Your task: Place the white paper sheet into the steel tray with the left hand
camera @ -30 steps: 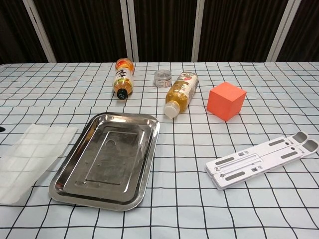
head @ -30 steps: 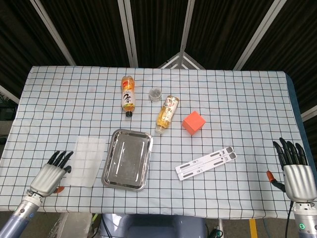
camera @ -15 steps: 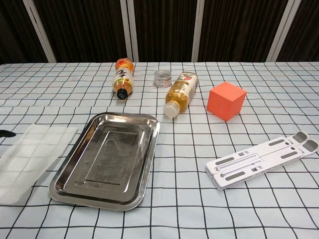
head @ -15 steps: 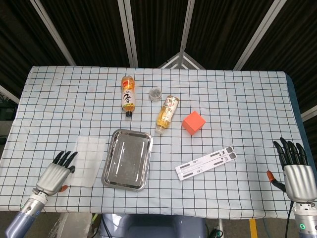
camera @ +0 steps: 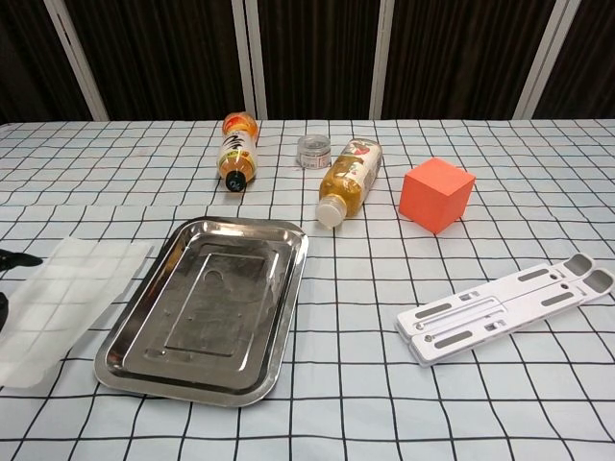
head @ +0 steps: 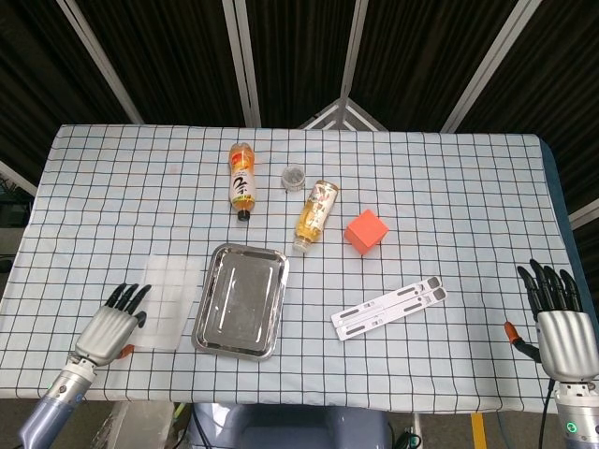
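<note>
The white paper sheet (head: 168,302) lies flat on the checked cloth, just left of the empty steel tray (head: 240,301). My left hand (head: 109,327) sits at the sheet's left edge, fingers spread and stretched toward it, fingertips at its border; I cannot tell whether they touch. It holds nothing. In the chest view the sheet (camera: 65,305) lies beside the tray (camera: 211,307), and only dark fingertips (camera: 15,257) of the left hand show at the frame's left edge. My right hand (head: 562,329) rests far off at the table's right front corner, fingers apart and empty.
Behind the tray lie two drink bottles (head: 242,182) (head: 315,213) on their sides, with a small clear jar (head: 293,176) between them. An orange cube (head: 366,231) stands right of the tray. A white folded stand (head: 389,307) lies further right, toward the front.
My left hand has slid right, up to the sheet's left edge, and its fingertips have come into the chest view. The right hand and all other objects have stayed put.
</note>
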`<state>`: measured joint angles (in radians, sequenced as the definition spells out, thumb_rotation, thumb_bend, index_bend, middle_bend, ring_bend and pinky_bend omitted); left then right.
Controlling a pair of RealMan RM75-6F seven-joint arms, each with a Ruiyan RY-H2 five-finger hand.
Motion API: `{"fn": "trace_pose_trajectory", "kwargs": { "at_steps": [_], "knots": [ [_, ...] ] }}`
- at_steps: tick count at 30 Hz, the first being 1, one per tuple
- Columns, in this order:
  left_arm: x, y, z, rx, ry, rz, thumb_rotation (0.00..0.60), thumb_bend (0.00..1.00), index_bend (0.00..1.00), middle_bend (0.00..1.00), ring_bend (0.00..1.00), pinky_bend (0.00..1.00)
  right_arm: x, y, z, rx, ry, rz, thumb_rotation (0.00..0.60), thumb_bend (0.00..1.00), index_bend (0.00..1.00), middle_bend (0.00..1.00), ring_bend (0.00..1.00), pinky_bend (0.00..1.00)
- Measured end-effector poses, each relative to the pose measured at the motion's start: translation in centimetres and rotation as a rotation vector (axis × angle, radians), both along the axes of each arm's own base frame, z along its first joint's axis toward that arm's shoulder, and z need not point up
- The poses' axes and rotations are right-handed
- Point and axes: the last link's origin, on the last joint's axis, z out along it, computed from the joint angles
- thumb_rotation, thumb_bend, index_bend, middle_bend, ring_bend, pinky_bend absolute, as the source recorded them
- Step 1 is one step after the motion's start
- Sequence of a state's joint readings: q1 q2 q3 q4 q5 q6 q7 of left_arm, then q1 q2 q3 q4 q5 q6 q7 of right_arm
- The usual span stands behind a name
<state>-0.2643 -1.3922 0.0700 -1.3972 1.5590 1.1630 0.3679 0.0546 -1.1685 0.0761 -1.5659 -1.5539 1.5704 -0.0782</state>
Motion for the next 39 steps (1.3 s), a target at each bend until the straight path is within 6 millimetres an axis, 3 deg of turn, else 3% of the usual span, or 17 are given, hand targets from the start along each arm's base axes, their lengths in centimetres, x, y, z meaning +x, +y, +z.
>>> {"fn": "trace_pose_trajectory", "kwargs": {
  "at_steps": [6, 13, 27, 33, 39],
  "knots": [
    [0.1, 0.0, -0.3, -0.004, -0.012, 0.003, 0.6, 0.43, 0.54, 0.0, 0.0, 0.0, 0.0, 0.0, 0.0, 0.001, -0.002, -0.001, 0.6, 0.33, 0.0, 0.0, 0.0, 0.0],
    [-0.1, 0.1, -0.2, -0.002, -0.012, 0.013, 0.6, 0.52, 0.57, 0.0, 0.0, 0.0, 0.0, 0.0, 0.0, 0.003, -0.008, -0.002, 0.6, 0.33, 0.0, 0.0, 0.0, 0.0],
    [0.7, 1.1, 1.2, 0.056, -0.051, 0.002, 0.6, 0.53, 0.59, 0.0, 0.0, 0.0, 0.0, 0.1, 0.1, 0.0, -0.009, -0.002, 0.6, 0.33, 0.0, 0.0, 0.0, 0.0],
    [3.0, 3.5, 3.8, 0.165, -0.122, -0.043, 0.6, 0.53, 0.58, 0.0, 0.0, 0.0, 0.0, 0.0, 0.0, 0.004, -0.005, 0.0, 0.6, 0.33, 0.0, 0.0, 0.0, 0.0],
    [7.9, 7.1, 7.1, 0.286, -0.238, -0.126, 0.6, 0.53, 0.58, 0.01, 0.0, 0.0, 0.1, 0.0, 0.0, 0.003, -0.004, 0.0, 0.6, 0.33, 0.0, 0.0, 0.0, 0.0]
  ]
}}
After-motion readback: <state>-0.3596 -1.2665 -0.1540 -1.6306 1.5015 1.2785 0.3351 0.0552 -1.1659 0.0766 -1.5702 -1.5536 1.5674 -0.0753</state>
